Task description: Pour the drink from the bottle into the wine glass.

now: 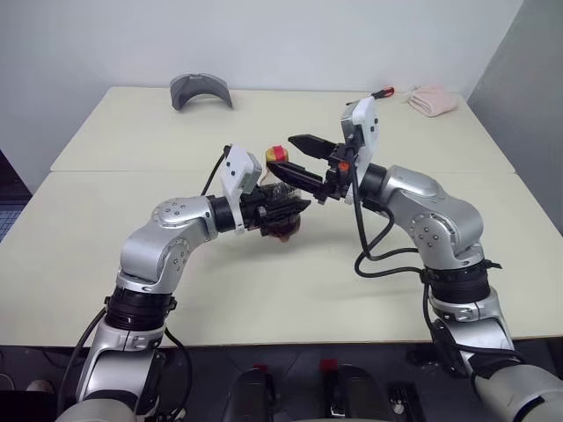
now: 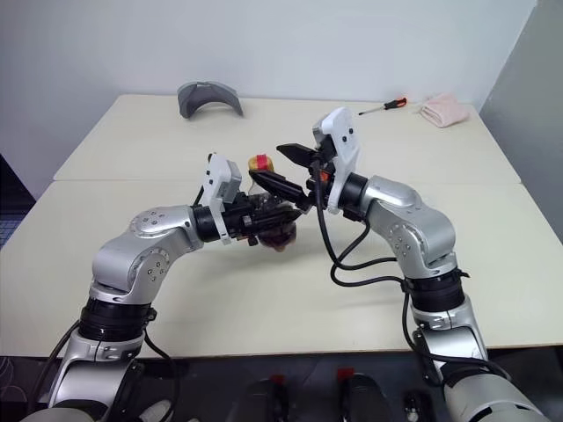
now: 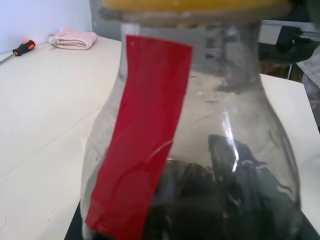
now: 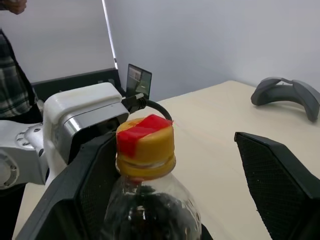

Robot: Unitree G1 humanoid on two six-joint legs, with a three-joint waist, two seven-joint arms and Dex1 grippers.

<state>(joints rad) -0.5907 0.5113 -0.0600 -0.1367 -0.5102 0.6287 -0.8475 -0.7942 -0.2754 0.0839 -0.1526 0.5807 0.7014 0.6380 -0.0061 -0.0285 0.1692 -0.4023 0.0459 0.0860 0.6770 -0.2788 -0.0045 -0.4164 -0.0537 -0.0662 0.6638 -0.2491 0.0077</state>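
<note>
- left gripper (image 1: 286, 209) is clamped on the bottle (image 4: 147, 200), yellow cap (image 4: 145, 145) on it
- right gripper (image 1: 303, 158) spread wide around the cap
- uncapping and pouring all left

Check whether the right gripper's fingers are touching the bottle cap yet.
Apart. In the right wrist view the right gripper is open, its fingers standing on either side of the yellow cap, with table visible between cap and one finger.

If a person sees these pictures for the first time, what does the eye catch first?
Above the middle of the cream table, the left gripper holds the bottle upright. Its yellow cap sits between the open black fingers of the right gripper. A grey curved object lies at the far edge.
</note>
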